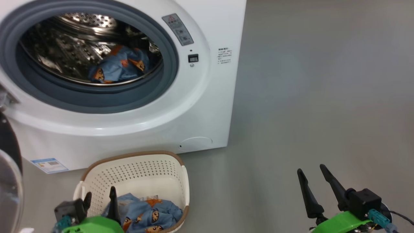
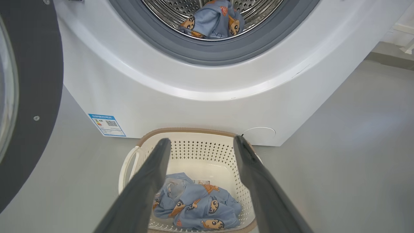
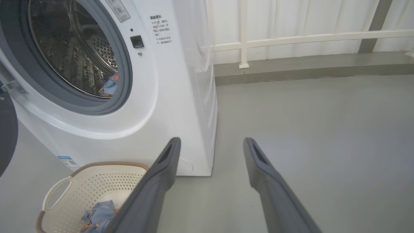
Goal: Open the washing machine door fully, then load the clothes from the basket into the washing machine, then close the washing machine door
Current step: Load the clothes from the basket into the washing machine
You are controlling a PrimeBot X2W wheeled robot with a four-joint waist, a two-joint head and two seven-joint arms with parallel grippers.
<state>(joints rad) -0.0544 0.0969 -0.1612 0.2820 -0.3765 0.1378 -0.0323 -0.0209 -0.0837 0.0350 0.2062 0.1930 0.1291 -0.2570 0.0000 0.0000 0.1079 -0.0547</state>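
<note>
1. In the head view we see the washing machine with its mouth uncovered. The washing machine door is swung out at the left edge of this view. A loaded garment, light blue with orange-brown figures, lies low in the steel drum behind the grey gasket. The basket stands on the floor just in front of the machine, below the service cap. A basket garment of the same print lies in it. The left pincer hovers at the basket's near left side with its jaws wide. The right pincer is well to the right over bare floor, also wide and holding nothing.

2. In the left wrist view we look between the left pincer's spread fingers at the basket garment crumpled on the basket's bottom (we cannot tell whether a finger touches the plastic). Nothing is gripped. The blue energy label sits on the machine's lower front, and the door's black rim is at this view's left.

3. In the right wrist view the right pincer's fingers stand well apart and empty above the floor. The machine is at upper left, the basket at lower left, and a white railing runs behind.
</note>
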